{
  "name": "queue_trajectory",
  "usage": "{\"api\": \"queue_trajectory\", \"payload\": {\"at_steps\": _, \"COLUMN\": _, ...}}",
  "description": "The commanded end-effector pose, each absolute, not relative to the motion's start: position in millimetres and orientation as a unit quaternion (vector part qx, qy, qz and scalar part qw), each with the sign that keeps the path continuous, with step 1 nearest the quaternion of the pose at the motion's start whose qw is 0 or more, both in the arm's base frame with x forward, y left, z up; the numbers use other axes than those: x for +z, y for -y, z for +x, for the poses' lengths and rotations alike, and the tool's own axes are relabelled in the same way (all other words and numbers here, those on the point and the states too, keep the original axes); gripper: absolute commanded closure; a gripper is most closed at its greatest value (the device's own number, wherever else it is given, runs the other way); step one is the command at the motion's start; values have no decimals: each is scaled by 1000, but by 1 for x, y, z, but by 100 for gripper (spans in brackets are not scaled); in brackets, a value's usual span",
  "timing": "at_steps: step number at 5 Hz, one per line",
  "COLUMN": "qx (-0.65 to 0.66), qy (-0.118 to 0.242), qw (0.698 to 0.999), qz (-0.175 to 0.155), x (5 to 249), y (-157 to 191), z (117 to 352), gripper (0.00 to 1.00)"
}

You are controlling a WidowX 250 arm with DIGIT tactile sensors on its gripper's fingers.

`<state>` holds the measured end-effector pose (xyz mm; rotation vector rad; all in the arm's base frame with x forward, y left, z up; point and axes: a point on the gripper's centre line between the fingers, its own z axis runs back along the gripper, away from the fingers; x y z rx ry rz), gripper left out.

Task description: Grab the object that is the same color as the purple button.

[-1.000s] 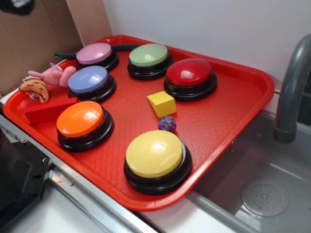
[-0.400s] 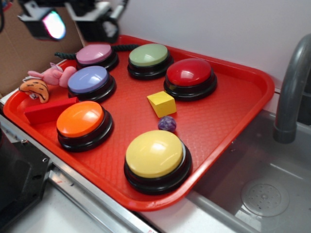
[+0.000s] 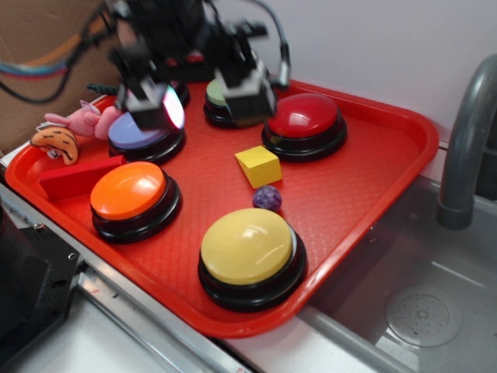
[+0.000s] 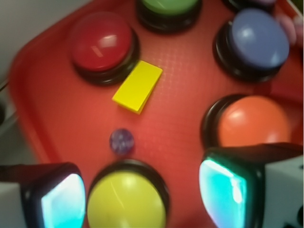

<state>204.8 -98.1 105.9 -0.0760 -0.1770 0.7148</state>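
Observation:
A small mottled purple ball (image 3: 267, 197) lies on the red tray (image 3: 365, 186), between the yellow cube (image 3: 258, 165) and the yellow button (image 3: 247, 247). It also shows in the wrist view (image 4: 122, 141). The lavender purple button (image 3: 136, 130) stands at the tray's left, partly behind my fingers; in the wrist view (image 4: 259, 39) it is at the upper right. My gripper (image 3: 206, 97) hangs open and empty above the back of the tray, well away from the ball. In the wrist view my gripper (image 4: 142, 194) frames the yellow button (image 4: 126, 202), its pads (image 4: 222, 189) glowing teal.
Also on the tray are orange (image 3: 128, 190), red (image 3: 302, 116), green (image 3: 221, 97) buttons, a red wedge (image 3: 78, 177), a pink plush toy (image 3: 85, 120) and an orange toy (image 3: 56, 144). A grey faucet (image 3: 470, 140) and sink (image 3: 423, 311) lie to the right. Cardboard stands behind.
My gripper has come down and to the right from the top left corner, over the back buttons. It now hides the pink-mauve button. The ball and cube have not moved.

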Motion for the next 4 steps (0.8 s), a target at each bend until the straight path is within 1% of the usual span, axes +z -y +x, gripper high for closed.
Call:
{"api": "queue_trajectory", "payload": {"at_steps": 1, "qx": 371, "qy": 74, "qw": 925, "qz": -24, "x": 63, "y": 106, "z": 233, "gripper": 0}}
{"api": "queue_trajectory", "payload": {"at_steps": 2, "qx": 379, "qy": 74, "qw": 922, "qz": -13, "x": 49, "y": 109, "z": 239, "gripper": 0}}
{"api": "queue_trajectory", "payload": {"at_steps": 3, "qx": 390, "qy": 66, "qw": 919, "qz": -9, "x": 38, "y": 108, "z": 241, "gripper": 0}}
{"api": "queue_trajectory", "payload": {"at_steps": 4, "qx": 395, "qy": 60, "qw": 917, "qz": -2, "x": 29, "y": 109, "z": 243, "gripper": 41}}
